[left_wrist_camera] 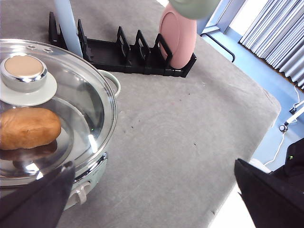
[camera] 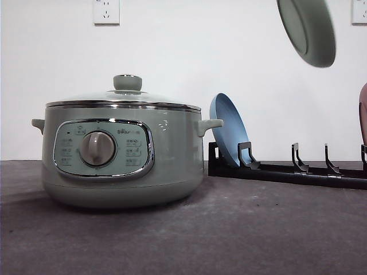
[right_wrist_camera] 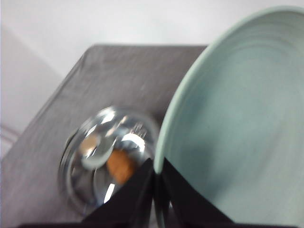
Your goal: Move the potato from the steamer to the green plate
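The steamer (camera: 120, 152) stands on the left of the table with its glass lid (left_wrist_camera: 57, 104) on. Through the lid I see the potato (left_wrist_camera: 28, 127) lying inside; the right wrist view shows it from high above (right_wrist_camera: 121, 166). My right gripper (right_wrist_camera: 158, 185) is shut on the rim of the green plate (right_wrist_camera: 237, 128). It holds the plate tilted high in the air at the upper right (camera: 308, 28). My left gripper (left_wrist_camera: 152, 190) hangs open beside the steamer's right side, with nothing between its fingers.
A black dish rack (camera: 287, 169) runs along the back right. It holds a blue plate (camera: 226, 129) on edge next to the steamer and a pink plate (left_wrist_camera: 178, 35) at its far end. Bare grey table (camera: 241, 229) lies in front of the rack.
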Controlling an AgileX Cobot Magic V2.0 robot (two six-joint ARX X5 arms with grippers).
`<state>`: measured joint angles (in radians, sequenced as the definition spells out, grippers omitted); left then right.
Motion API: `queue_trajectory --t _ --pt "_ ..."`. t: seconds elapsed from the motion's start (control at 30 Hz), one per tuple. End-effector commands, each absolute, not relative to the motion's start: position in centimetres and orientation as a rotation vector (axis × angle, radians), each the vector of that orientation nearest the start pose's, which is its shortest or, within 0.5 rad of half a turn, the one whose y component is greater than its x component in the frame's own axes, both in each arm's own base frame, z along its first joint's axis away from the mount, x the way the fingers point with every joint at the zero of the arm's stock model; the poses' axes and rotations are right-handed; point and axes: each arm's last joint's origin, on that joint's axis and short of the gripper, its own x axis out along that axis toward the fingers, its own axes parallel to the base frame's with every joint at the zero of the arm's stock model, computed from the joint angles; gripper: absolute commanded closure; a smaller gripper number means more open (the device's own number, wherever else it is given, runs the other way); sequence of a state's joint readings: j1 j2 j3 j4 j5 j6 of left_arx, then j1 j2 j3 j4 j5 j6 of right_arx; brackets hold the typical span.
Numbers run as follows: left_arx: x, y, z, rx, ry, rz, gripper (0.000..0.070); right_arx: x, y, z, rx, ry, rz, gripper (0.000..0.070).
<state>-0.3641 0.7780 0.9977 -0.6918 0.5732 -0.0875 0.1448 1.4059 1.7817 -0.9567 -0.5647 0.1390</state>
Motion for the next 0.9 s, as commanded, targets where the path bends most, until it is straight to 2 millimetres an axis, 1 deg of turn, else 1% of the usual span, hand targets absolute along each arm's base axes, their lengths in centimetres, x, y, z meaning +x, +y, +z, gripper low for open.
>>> queue_trajectory --t 0.0,0.1,0.2,0.27,0.37,0.47,0.57,0.63,0.77,0.87 --pt "12.5 -6.5 36.6 -0.113 0.491 -0.91 0.0 24.6 6.0 46.4 0.158 0.605 0.697 0.0694" --pt "12.5 -6.5 36.6 -0.113 0.492 -0.91 0.0 22.4 7.1 46.6 0.074 0.634 0.725 0.0694" --pt "12.5 -6.5 36.6 -0.113 0.493 -0.91 0.0 20.2 8.0 46.5 -0.011 0.66 0.708 0.0694" --pt "12.5 -6.5 36.6 -0.113 0.493 -0.91 0.0 18.8 8.4 46.2 -0.061 0.665 0.693 0.0694" --pt "12.5 -6.5 36.6 -0.113 0.493 -0.91 0.0 16.8 8.9 45.3 -0.105 0.677 0.718 0.0694" --pt "12.5 -6.5 36.6 -0.113 0.492 -0.91 0.0 15.1 9.3 43.9 -0.132 0.708 0.757 0.0694" --pt "12.5 -6.5 36.6 -0.113 0.492 -0.91 0.0 13.8 9.6 41.9 -0.159 0.76 0.752 0.0694" --pt "12.5 -6.5 36.6 -0.113 0.492 -0.91 0.0 13.1 10.1 40.2 -0.183 0.807 0.75 0.0694" --pt "12.5 -6.5 36.6 -0.113 0.492 -0.91 0.0 12.4 11.1 36.9 -0.263 0.894 0.698 0.0695" --pt "12.5 -6.5 36.6 -0.113 0.493 -0.91 0.0 12.1 12.3 34.3 -0.311 0.941 0.652 0.0695"
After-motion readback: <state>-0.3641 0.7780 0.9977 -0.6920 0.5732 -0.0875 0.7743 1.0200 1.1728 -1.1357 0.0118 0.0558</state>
